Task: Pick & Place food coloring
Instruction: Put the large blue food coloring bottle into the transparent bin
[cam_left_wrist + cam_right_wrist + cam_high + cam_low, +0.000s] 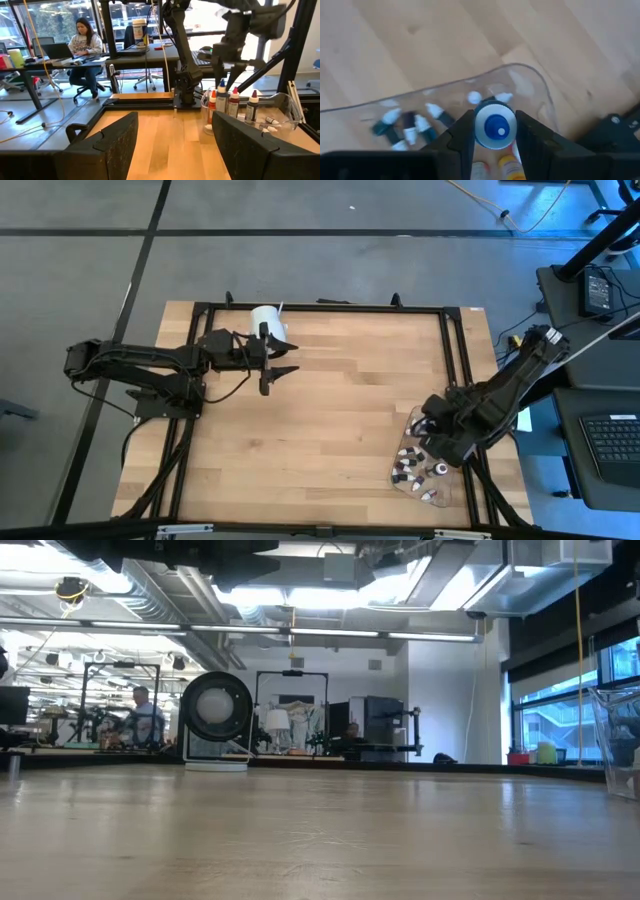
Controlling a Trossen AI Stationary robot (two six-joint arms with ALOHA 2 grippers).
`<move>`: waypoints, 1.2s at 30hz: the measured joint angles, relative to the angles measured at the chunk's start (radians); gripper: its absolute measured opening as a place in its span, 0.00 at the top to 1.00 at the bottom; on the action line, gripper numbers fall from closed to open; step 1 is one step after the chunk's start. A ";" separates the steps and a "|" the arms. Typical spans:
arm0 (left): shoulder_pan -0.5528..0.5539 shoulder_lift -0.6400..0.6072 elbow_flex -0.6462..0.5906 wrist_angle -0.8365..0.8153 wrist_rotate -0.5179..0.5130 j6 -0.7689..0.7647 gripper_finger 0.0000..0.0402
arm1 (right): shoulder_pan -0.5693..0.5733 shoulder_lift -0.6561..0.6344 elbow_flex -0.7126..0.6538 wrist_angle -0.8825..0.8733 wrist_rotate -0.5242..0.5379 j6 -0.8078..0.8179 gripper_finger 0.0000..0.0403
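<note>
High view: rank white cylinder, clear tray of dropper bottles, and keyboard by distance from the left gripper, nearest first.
From the left gripper:
1. White cylinder, right beside it at the table's far edge.
2. Clear tray of dropper bottles, across the table at the near right corner, under the right gripper.
3. Keyboard, off the table, far right.

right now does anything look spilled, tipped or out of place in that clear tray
Nothing looks spilled. In the clear tray some food coloring bottles lie on their sides while others stand upright, so it is a loose jumble. The right gripper has its jaws shut on a blue-capped bottle above the tray.
</note>
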 joint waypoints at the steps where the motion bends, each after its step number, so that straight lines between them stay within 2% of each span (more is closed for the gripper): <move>1: 0.000 0.000 0.000 0.000 0.000 0.000 0.37 | 0.003 0.000 -0.018 -0.001 0.000 0.007 0.70; 12: 0.000 0.000 0.000 0.000 0.000 0.000 0.37 | 0.001 0.000 -0.150 0.049 0.000 0.030 0.70; 26: 0.000 0.000 0.000 -0.002 0.000 0.000 0.37 | 0.000 0.000 -0.234 0.139 -0.003 0.029 0.70; 36: 0.000 0.000 0.000 -0.003 0.000 -0.001 0.37 | 0.000 0.000 -0.269 0.156 -0.006 0.030 0.62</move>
